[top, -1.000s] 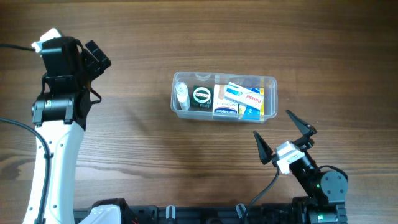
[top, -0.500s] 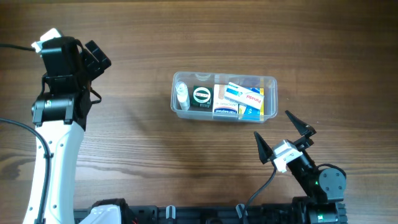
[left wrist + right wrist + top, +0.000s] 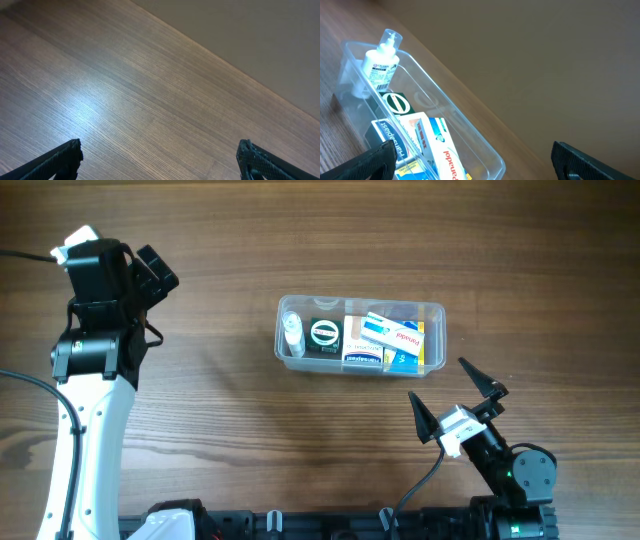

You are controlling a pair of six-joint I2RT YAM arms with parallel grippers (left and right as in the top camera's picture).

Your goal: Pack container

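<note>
Well, your clear, see-through rectangular plastic tub with rounded corners [image 3: 436, 330] sits mid-table on the brown wood-grain tabletop [image 3: 220, 410], already holding a small white pump bottle [image 3: 291, 332], a dark box with a round green-and-white logo [image 3: 324, 336] and white, blue and red cartons [image 3: 393, 335]. Judge it light, thin-walled and slick — likely to flex and skid, so take it by the rim at a short end. Your right gripper [image 3: 436, 378] hangs near its front side, jaws spread wide, empty; your left gripper [image 3: 159, 146], well apart at the table's left, tilts over bare wood — equally wide, holding nothing.
</note>
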